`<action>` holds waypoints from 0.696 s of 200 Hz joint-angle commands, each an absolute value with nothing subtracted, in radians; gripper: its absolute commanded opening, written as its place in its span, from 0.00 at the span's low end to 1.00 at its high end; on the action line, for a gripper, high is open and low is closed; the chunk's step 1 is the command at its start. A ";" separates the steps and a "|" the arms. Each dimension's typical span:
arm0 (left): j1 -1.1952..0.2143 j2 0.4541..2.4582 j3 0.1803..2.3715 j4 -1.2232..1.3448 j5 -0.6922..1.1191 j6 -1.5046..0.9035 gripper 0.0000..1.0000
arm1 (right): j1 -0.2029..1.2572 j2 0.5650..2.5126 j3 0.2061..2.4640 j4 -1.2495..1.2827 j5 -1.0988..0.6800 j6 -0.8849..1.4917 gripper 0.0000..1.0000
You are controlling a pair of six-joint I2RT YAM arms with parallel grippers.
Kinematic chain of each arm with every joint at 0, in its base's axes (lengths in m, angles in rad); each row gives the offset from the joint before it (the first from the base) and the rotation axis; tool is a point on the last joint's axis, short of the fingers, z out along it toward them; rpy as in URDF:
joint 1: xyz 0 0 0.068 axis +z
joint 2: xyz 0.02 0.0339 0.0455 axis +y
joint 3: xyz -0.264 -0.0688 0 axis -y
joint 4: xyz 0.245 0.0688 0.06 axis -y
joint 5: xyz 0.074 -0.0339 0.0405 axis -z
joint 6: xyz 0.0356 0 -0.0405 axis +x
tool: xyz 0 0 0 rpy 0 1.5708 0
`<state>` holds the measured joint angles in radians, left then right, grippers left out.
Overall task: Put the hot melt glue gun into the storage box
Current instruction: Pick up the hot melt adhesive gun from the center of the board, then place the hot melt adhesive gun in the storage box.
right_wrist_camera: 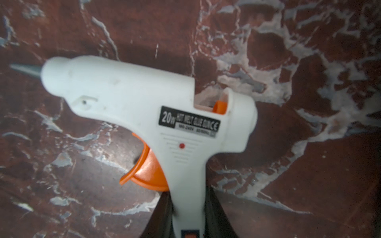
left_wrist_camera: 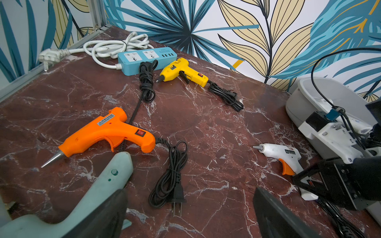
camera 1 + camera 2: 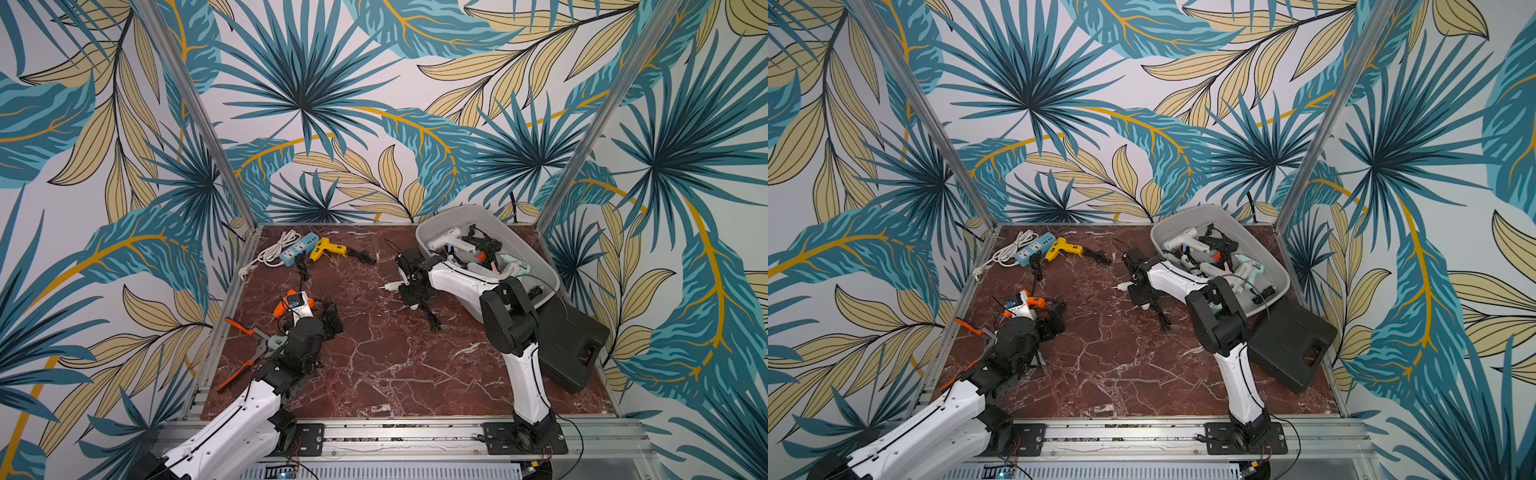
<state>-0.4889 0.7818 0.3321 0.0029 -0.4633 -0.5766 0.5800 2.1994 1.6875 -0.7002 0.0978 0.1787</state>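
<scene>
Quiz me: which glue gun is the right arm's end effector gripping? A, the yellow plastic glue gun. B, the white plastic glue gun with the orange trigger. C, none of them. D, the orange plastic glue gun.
B: in the right wrist view, the right end effector is shut on the handle of the white plastic glue gun with the orange trigger.

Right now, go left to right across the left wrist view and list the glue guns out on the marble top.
orange glue gun → yellow glue gun → white glue gun. The pale green tool is partly cut off by the view's edge, so I leave it out.
</scene>
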 commanded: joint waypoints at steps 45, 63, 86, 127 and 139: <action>-0.480 0.759 0.327 0.017 -0.500 -0.576 1.00 | 0.594 2.071 1.687 -0.715 0.081 0.201 0.09; -0.480 0.759 0.326 0.015 -0.506 -0.571 1.00 | 0.594 2.003 1.721 -0.739 0.130 0.205 0.04; -0.481 0.761 0.324 0.012 -0.514 -0.569 1.00 | 0.592 1.937 1.792 -0.780 0.219 0.198 0.02; -0.482 0.761 0.321 0.021 -0.505 -0.571 1.00 | 0.530 1.901 1.954 -0.832 0.319 0.173 0.00; -0.481 0.759 0.321 0.018 -0.504 -0.572 1.00 | 0.495 1.911 2.001 -0.842 0.320 0.164 0.00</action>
